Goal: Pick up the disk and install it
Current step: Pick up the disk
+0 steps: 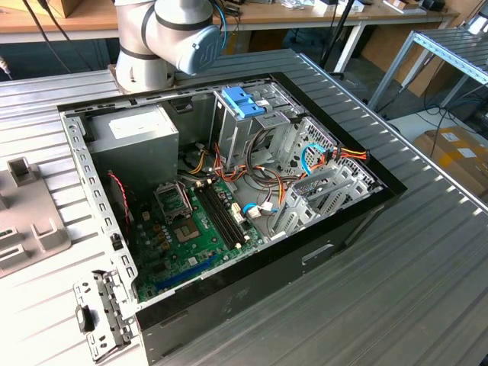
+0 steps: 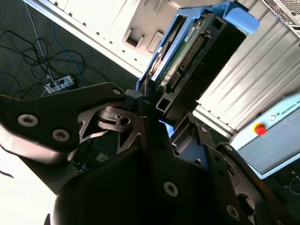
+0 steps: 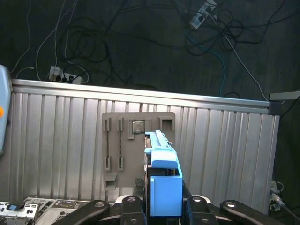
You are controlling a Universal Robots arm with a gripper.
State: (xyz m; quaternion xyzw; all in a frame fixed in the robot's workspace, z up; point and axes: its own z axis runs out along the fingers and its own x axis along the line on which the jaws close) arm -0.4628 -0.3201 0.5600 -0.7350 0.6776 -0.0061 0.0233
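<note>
The disk (image 3: 163, 180) stands edge-on between my gripper's (image 3: 164, 202) black fingers, its blue plastic rail toward the camera in the first wrist view. In the second wrist view the disk (image 2: 197, 51) shows its circuit-board side, its connector row and a blue rail along the edge, and my gripper (image 2: 161, 112) is shut on its near end. The disk hangs in the air above the ribbed metal table (image 3: 56, 140). In the exterior view the arm (image 1: 175, 34) rises at the back, behind the open computer case (image 1: 229, 198).
Inside the case are a green motherboard (image 1: 191, 229), a grey power supply box (image 1: 133, 141), loose cables and a metal drive cage with a light-blue top (image 1: 244, 103). A grey fixture plate (image 3: 136, 136) lies on the table below the disk. Cables run across the dark floor (image 3: 140, 42).
</note>
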